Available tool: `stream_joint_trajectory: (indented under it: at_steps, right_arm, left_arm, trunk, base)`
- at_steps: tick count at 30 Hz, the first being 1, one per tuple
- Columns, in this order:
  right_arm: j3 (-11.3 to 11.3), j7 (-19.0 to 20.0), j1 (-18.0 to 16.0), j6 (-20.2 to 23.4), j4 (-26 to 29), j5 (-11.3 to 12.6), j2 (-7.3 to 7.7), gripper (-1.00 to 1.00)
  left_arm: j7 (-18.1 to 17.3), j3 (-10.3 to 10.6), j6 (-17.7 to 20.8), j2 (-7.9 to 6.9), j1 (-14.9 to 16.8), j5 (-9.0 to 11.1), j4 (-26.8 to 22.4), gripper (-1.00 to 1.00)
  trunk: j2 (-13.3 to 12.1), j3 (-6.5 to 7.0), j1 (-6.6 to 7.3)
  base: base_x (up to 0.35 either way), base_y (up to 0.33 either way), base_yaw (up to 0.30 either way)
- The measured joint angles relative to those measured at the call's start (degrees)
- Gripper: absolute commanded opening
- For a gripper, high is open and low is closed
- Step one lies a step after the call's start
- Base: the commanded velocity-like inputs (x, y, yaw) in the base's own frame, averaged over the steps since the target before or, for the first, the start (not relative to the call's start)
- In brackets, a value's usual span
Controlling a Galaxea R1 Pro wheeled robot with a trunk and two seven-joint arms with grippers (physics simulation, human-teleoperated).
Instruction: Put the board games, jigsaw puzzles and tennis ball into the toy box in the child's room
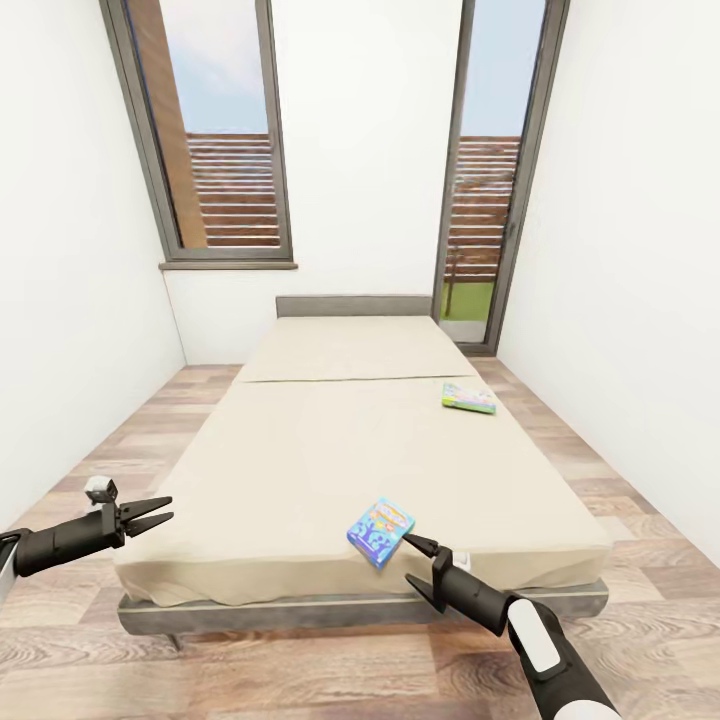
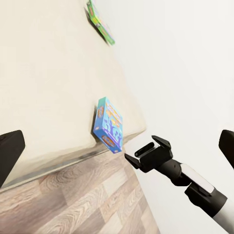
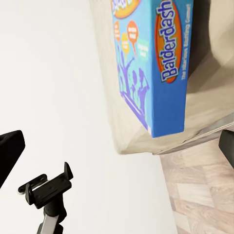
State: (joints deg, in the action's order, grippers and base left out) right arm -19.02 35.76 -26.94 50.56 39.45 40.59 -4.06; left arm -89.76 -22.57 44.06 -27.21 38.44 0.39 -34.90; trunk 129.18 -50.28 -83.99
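I am going for the first board game: the blue box (image 1: 381, 531) lies near the bed's (image 1: 300, 470) foot edge. My right gripper (image 1: 420, 570), jaws apart, hovers just beside it. Next I must straddle the box and close. Left gripper (image 1: 150, 514) idles, wide open.

The far board game (image 1: 469, 398) is too small to read — the blue box's (image 3: 152, 63) top is cropped.

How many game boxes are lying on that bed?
2: a blue board game near the bed's foot edge, by the right gripper, and a green board game further up, toward the bed's right side.
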Motion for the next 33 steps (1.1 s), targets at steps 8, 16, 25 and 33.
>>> stream_joint_trajectory:
  at_steps: [8, 16, 25, 33]
  right_arm:
    - [0.0, -0.1, 0.0, 0.0, -0.2, -0.1, 0.02, 1.0]
    - [0.0, -0.1, 0.0, -0.1, -0.2, -0.1, 0.0, 1.0]
    - [0.1, -0.1, 0.0, -0.1, -0.2, 0.0, 0.0, 1.0]
    - [0.1, -0.4, 0.0, -0.1, -0.2, 0.0, 0.0, 1.0]
  left_arm:
    - [0.0, -0.1, 0.0, -0.03, -0.1, 0.0, 0.0, 1.0]
    - [0.0, -0.1, 0.1, -0.03, -0.1, 0.0, 0.0, 1.0]
    - [0.0, -0.1, 0.1, -0.03, -0.1, 0.0, 0.0, 1.0]
    - [0.0, -0.1, 0.0, -0.03, -0.1, 0.0, 0.0, 1.0]
  trunk:
    - [1.6, -0.71, -0.88]
    - [4.8, -2.15, -2.63]
    - [5.2, -2.33, -2.86]
    - [5.2, -2.33, -2.85]
  base:
    - [0.003, 0.003, 0.0]
    - [0.0, 0.0, 0.0]
    - [0.0, 0.0, 0.0]
    - [0.013, 0.018, 0.0]
